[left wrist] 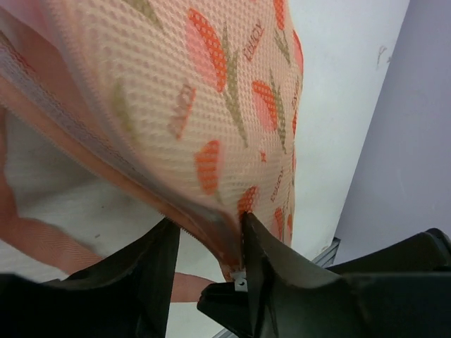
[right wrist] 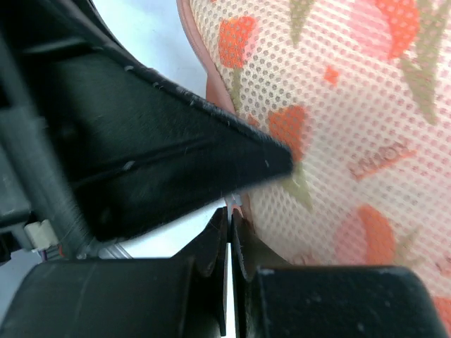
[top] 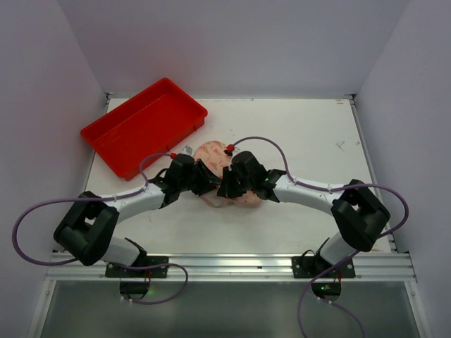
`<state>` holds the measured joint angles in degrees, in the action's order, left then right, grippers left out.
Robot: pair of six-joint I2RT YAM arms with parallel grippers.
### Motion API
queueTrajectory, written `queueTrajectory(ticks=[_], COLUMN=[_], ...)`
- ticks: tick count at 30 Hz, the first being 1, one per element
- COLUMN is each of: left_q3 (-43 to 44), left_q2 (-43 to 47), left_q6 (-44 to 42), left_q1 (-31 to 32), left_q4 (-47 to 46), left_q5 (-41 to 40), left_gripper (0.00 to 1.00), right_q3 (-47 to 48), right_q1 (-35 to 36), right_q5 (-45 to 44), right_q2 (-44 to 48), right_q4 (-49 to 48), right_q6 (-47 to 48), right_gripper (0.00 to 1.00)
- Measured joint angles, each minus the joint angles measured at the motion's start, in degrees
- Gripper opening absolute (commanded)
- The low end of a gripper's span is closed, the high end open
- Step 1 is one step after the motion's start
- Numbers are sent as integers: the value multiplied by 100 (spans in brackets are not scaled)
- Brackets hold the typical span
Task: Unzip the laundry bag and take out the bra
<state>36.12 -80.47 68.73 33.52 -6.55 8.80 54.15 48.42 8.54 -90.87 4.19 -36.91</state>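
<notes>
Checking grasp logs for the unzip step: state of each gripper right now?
Left gripper: closing on the laundry bag edge.
Right gripper: closed, pinching a small tab at the bag's edge, probably the zip pull.

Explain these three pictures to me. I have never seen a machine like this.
Two robot arms are bolted at the near edge of a white table. The top picture looks down from above; the other two come from a camera on each wrist. On the table lie a red tray and a patterned mesh laundry bag. The left gripper is closing on the bag's edge. The right gripper is shut right beside the bag; what it nips is too small to tell. No bra is in view.
</notes>
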Motion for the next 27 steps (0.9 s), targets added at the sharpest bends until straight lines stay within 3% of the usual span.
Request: queueTrajectory(ticks=[1, 5, 7, 15, 18, 21, 22, 23, 25, 27], left_q3=[4, 111, 295, 1436, 2000, 2507, 2608, 2658, 2669, 2662], left_q2=[-55, -181, -240, -946, -1397, -1781, -1853, -1880, -1849, -1746], left_q6=[2, -52, -173, -1252, -1895, -2468, -2625, -2789, -2957, -2999], left_q1=[2, 7, 2, -446, -638, -675, -686, -699, -763, -850], left_q4=[-11, 42, 98, 400, 745, 1165, 1261, 1340, 1493, 1705], left_q5=[-17, 7, 76, 907, 1386, 1687, 1753, 1801, 1818, 1729], left_gripper=[27, 4, 0, 0, 9, 34, 58, 74, 93, 96], right_q3=[-17, -168, -302, -1252, -1460, -1482, -1482, -1478, -1423, -1287], right_q1=[0, 0, -15, -531, -678, -667, -645, -608, -498, -378], right_q5=[-2, -50, -85, -210, -297, -162, -92, -26, 131, 282], right_q2=[13, 133, 334, 2004, 2321, 2328, 2308, 2271, 2065, 1714], right_q4=[0, 55, 127, 577, 844, 905, 896, 872, 839, 769], right_q6=[-2, 22, 76, 275, 400, 501, 509, 514, 509, 487], right_gripper=[0, 0, 0, 0, 0, 0, 0, 0, 0, 0])
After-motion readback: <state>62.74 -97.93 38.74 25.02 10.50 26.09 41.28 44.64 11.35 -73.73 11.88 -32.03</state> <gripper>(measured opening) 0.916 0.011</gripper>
